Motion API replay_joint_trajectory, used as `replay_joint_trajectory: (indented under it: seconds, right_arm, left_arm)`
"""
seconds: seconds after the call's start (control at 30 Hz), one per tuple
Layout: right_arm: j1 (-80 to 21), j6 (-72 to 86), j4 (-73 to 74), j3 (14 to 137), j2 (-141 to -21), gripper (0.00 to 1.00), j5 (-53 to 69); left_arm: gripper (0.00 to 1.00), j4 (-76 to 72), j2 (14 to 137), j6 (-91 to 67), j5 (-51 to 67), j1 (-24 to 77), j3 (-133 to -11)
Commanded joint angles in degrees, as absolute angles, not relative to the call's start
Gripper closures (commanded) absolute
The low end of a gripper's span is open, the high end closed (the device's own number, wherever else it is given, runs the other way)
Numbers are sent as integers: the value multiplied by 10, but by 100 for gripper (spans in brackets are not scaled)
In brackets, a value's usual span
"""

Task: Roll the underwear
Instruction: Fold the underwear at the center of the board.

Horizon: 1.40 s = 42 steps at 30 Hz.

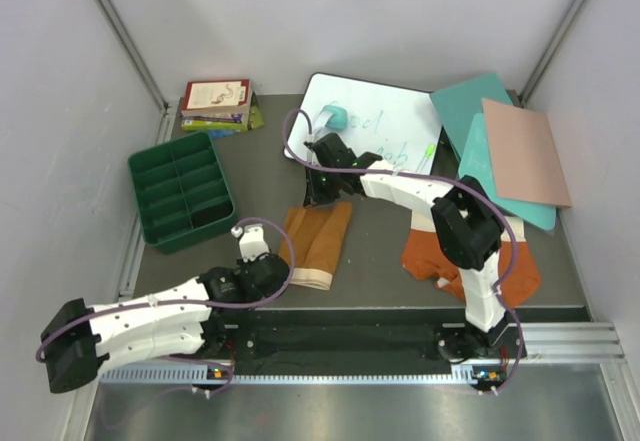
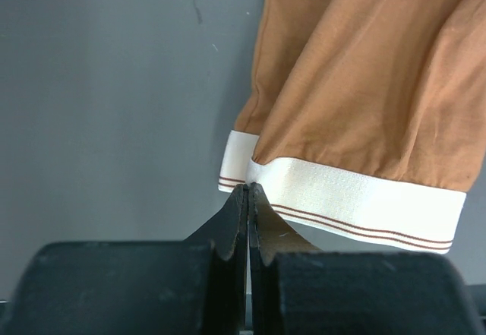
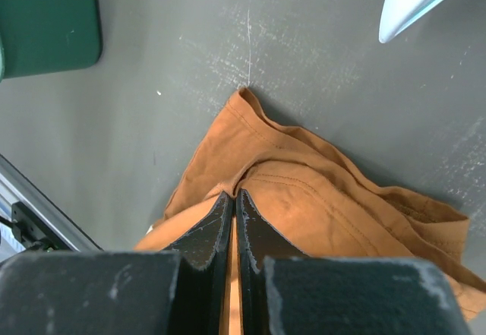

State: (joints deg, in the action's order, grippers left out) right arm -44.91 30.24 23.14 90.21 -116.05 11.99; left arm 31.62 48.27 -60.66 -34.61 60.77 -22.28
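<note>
Lying flat on the desk nearest the arms, the mustard-tan underwear is looking light, limp and crease-prone, so the firmer cream waistband is offering the best hold. The left gripper is sitting fully closed with its tips touching that band's edge. Farther off, the right gripper is resting closed on the far hem, and whether it is pinching cloth is unclear.

Lab-type robot test cell: white panel walls, alu frame struts, slotted rail w/ grey table.
</note>
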Motion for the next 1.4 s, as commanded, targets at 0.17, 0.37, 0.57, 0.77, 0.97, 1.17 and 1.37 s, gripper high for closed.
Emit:
replay_joint_trajectory:
  seconds: [0.17,0.37,0.57,0.77,0.97,1.17,1.37]
  right_arm:
    - [-456,303,201,939,-1165,100,116]
    - [-455,303,203,940,-1165,100,115]
    - [-455,301,203,939,-1164,100,112]
    - [-456,301,206,939,-1163,100,116]
    - [-454,291,229,936,-1129,52,98]
    - [-454,295,251,851,-1023,42,69]
    - [-455,365,191,658,-905,33,129]
  left_arm:
    - [100,314,499,-615,-381,605,-229]
    - [100,283,505,-618,-387,601,-214]
    - [100,262,500,-611,-381,599,-200]
    - [100,256,520,-606,-368,587,-202]
    - [100,262,551,-604,-363,584,-214]
    - [100,257,548,-598,-357,583,-213]
    - [100,254,547,-592,-351,580,-211]
